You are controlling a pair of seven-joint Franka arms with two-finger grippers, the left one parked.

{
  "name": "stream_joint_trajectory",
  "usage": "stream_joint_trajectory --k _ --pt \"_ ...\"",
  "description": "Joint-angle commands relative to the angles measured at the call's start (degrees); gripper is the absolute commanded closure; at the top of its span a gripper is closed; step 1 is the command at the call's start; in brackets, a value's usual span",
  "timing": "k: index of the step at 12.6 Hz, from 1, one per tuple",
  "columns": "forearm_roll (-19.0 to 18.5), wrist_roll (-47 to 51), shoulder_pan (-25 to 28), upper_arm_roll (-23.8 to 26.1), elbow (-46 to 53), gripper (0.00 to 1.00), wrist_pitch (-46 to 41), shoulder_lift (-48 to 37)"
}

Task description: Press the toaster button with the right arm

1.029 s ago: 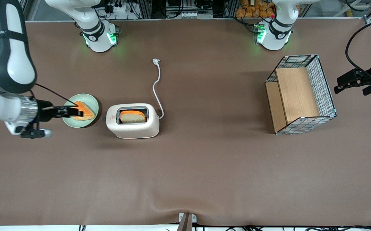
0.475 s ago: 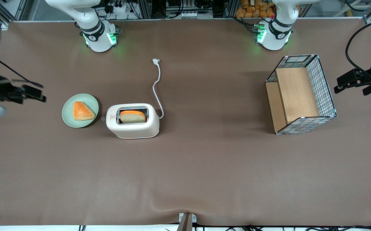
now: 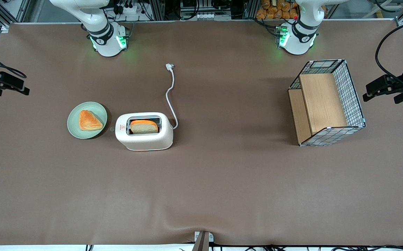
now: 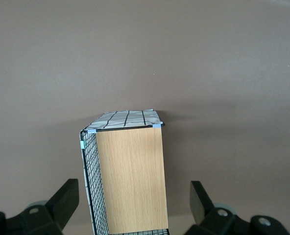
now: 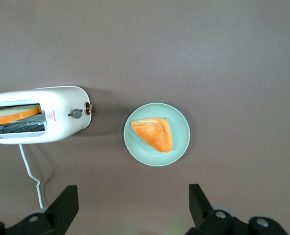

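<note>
While gripper [image 3: 4, 83] hovers at working arm's end of table, well apart from toaster [image 3: 144, 131], fingers [image 5: 61, 208] spread wide, holding nothing. Toaster upright on brown table [image 3: 222, 181], bread slice [image 3: 144, 127] in slot. Toaster button [image 5: 76, 113] on narrow end facing green plate [image 3: 74, 120] with pastry [image 3: 89, 120]. Cord [image 3: 170, 94] trails away from front camera.

The gripper [image 3: 11, 85] hangs well apart from the toaster [image 3: 144, 131], past the plate [image 3: 87, 120].

I see the gripper [image 3: 11, 84] now withdrawn from above the plate [image 3: 72, 120], toward ten o'clock, fingers spread.
</note>
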Motion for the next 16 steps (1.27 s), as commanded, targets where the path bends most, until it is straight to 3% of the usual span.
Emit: stream_joint_trajectory --k 1,7,16 --pt "-2.6 2.2 -3.2 3.2 2.2 0.0 -1.9 -0.4" --pt "-4.2 7.0 -2.6 3.6 8.3 0.0 -9.7 0.6" --pt "-4.2 9.3 -1.1 3.6 8.1 0.0 -8.2 0.6"
